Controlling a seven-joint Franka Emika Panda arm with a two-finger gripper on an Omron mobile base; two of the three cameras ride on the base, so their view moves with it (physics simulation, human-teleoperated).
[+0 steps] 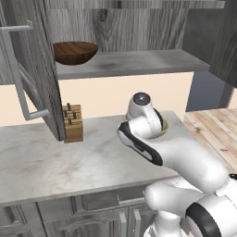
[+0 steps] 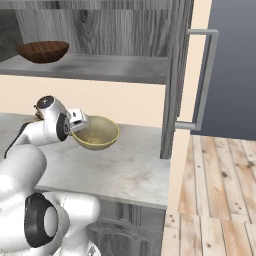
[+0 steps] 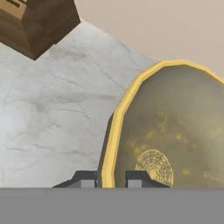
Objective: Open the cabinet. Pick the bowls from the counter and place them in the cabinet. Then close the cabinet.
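Cabinet (image 1: pixel 139 28): both doors stand open, exposing a single grey shelf so that the bowls can be set inside; the left door (image 1: pixel 37 69) swings out over the tabletop, the right door (image 2: pixel 177 75) likewise, each with its long bar handle outward
Wooden bowl (image 1: pixel 74 52): wide, shallow, dark brown; sits upright on the shelf at its left end, already stored; nothing is seen inside it
Beige bowl (image 2: pixel 96 132): smaller and deeper, tan with a yellow rim; in the right base view it appears upright on the tabletop; its interior is mottled and holds nothing
End effector (image 3: pixel 111 178): open around the near rim of the beige bowl, one finger inside the wall and one outside, as the hand view shows; a rim pinch suits a thin-walled bowl too wide to span
Tabletop (image 1: pixel 41 162): light marbled stone beneath the open cabinet; the beige bowl is on its right part
Knife block (image 1: pixel 72 122): wooden, stands on the tabletop just beside the left door's lower edge, well apart from the beige bowl
Stage, as judged: cabinet open, one bowl stored, second bowl not yet in the grip and due to rise to the shelf; closing the doors remains
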